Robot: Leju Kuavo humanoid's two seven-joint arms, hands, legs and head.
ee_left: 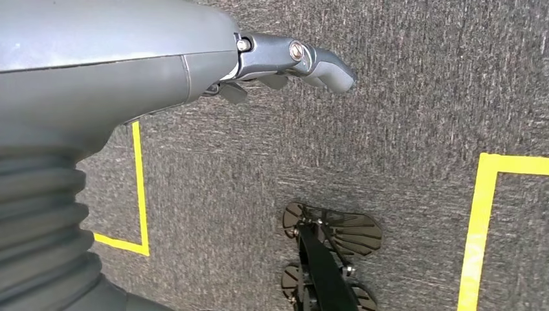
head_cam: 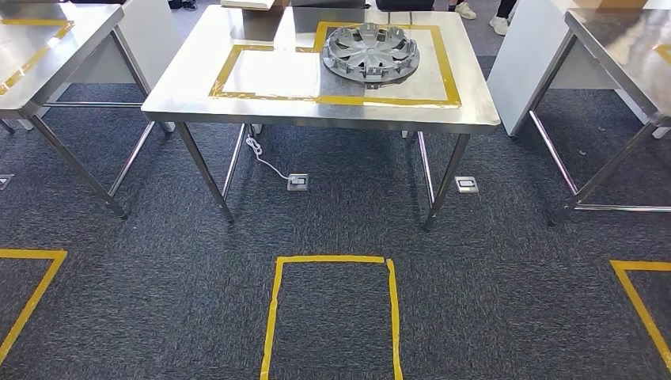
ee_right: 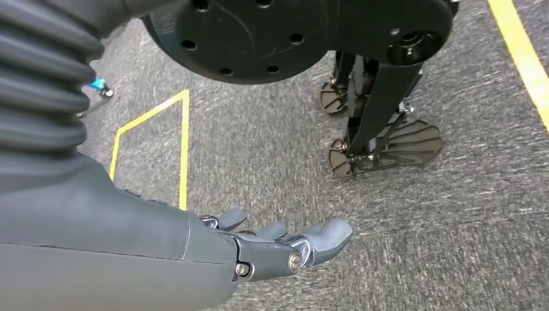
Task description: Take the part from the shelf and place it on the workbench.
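The part, a grey round wheel cover point(head_cam: 370, 52), lies flat on the steel workbench point(head_cam: 237, 99) ahead, inside a yellow tape outline at its right half. My left hand point(ee_left: 285, 61) hangs over the dark carpet with its fingers stretched out and nothing in it. My right hand point(ee_right: 285, 246) also hangs above the carpet, fingers apart and empty. Both hands are far from the bench.
Steel tables stand at the left point(head_cam: 39, 47) and the right point(head_cam: 625, 55) of the workbench. A yellow tape square point(head_cam: 332, 317) marks the carpet in front of me. A white cable point(head_cam: 265, 158) runs to a floor socket under the bench. A person's shoes point(head_cam: 498, 24) show behind it.
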